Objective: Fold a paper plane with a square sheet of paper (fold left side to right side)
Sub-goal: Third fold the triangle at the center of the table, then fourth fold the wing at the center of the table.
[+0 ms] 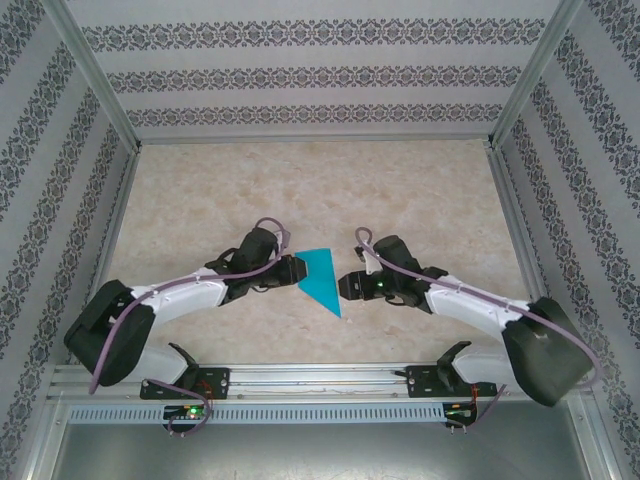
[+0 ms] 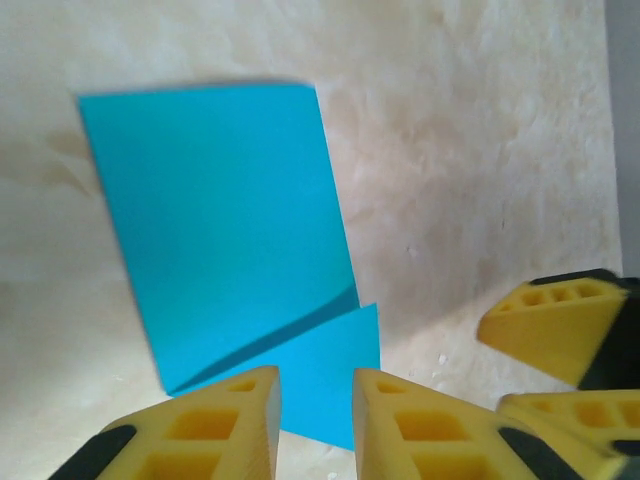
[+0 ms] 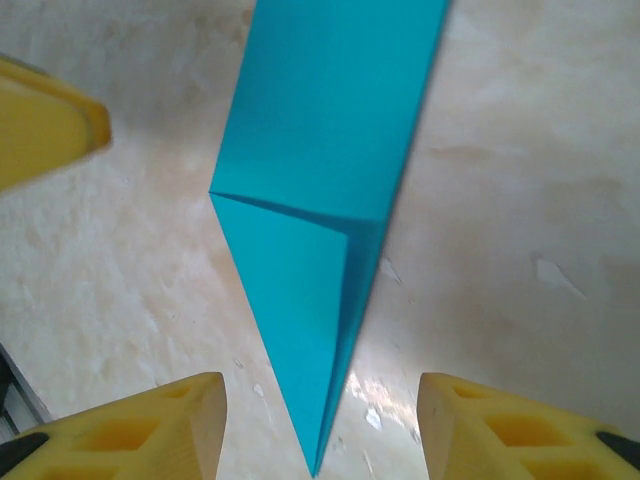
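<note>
The square sheet of paper lies flat on the table as a part-folded turquoise-blue strip, with its tip toward the near edge. In the left wrist view the paper shows a wide flat end and a diagonal crease. My left gripper (image 1: 297, 270) stands at its left edge, and that left gripper (image 2: 316, 400) has its jaws slightly apart over the paper's edge, holding nothing. My right gripper (image 1: 345, 287) is at the paper's right side. Seen from its own wrist, the right gripper (image 3: 320, 420) is open, and the pointed tip of the paper rests on the table between its fingers.
The beige marbled tabletop (image 1: 400, 200) stretches far behind the arms. Patterned walls and aluminium posts (image 1: 95, 90) enclose it on three sides. A metal rail (image 1: 320, 378) with the arm bases runs along the near edge.
</note>
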`<state>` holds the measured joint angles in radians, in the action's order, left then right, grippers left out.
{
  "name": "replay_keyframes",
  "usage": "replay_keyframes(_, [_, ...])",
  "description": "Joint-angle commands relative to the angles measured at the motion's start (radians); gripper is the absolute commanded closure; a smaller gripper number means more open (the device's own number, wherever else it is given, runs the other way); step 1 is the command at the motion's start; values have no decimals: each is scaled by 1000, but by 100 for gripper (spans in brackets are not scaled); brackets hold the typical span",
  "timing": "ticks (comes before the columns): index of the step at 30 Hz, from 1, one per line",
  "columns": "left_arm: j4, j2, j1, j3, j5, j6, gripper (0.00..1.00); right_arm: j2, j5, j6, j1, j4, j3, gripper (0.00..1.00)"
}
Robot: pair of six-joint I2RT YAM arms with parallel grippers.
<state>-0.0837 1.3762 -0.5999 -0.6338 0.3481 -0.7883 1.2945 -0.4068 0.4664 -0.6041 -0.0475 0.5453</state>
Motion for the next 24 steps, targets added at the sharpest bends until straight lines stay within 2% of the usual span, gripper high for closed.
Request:
replay_keyframes(1, [82, -63, 35, 40, -27, 44, 74, 91, -82, -94, 7, 50, 57, 47])
replay_keyframes(7, [95, -132, 82, 102, -29, 46, 67, 228, -142, -89, 0, 123, 101, 48])
replay_keyframes(11, [52, -138, 116, 131, 23, 37, 61, 276, -159, -82, -12, 142, 116, 56])
replay_keyframes(14, [40, -124, 131, 132, 48, 39, 60, 281, -162, -70, -15, 168, 108, 66])
replay_keyframes(19, [-21, -86, 162, 130, 111, 17, 59, 242, -133, -68, -12, 169, 89, 98])
replay_keyframes(24, [-85, -29, 194, 99, 198, 4, 59, 157, -115, -53, 0, 205, 36, 100])
